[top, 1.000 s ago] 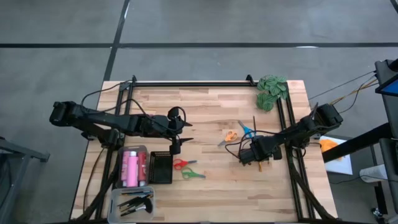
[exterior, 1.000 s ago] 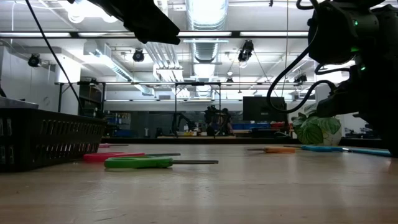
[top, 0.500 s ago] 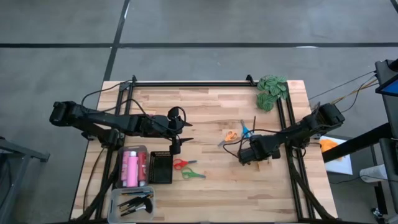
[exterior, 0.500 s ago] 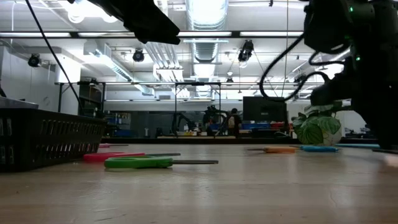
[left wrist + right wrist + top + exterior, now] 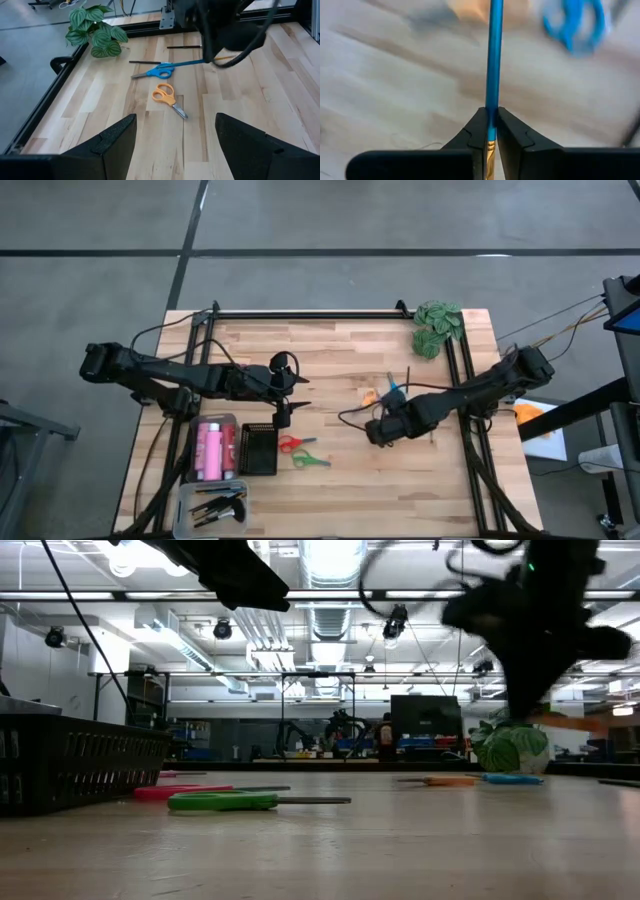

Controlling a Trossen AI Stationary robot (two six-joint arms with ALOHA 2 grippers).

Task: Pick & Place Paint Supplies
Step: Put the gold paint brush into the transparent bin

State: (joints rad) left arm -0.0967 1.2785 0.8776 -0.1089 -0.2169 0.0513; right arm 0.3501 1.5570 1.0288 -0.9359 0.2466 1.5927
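Right pincer (image 5: 491, 131) — clamped on blue-handled brush (image 5: 494, 60) — above table (image 5: 350, 470)

We see the table (image 5: 340, 480) from above — two bins at its near-left corner, the bottle bin (image 5: 213, 448) behind the brush bin (image 5: 212, 505). A basket (image 5: 258, 450) sits just right of the bottle bin, two scissors (image 5: 300, 452) lying just right of that. Left gripper (image 5: 298, 390) hangs behind the basket. Mid-right, another scissors (image 5: 169, 98) lies beside a further pair (image 5: 155, 73); the right gripper (image 5: 375, 430) is near them, pinching a brush (image 5: 494, 65). Leafy clump (image 5: 437, 325) — far-right corner.
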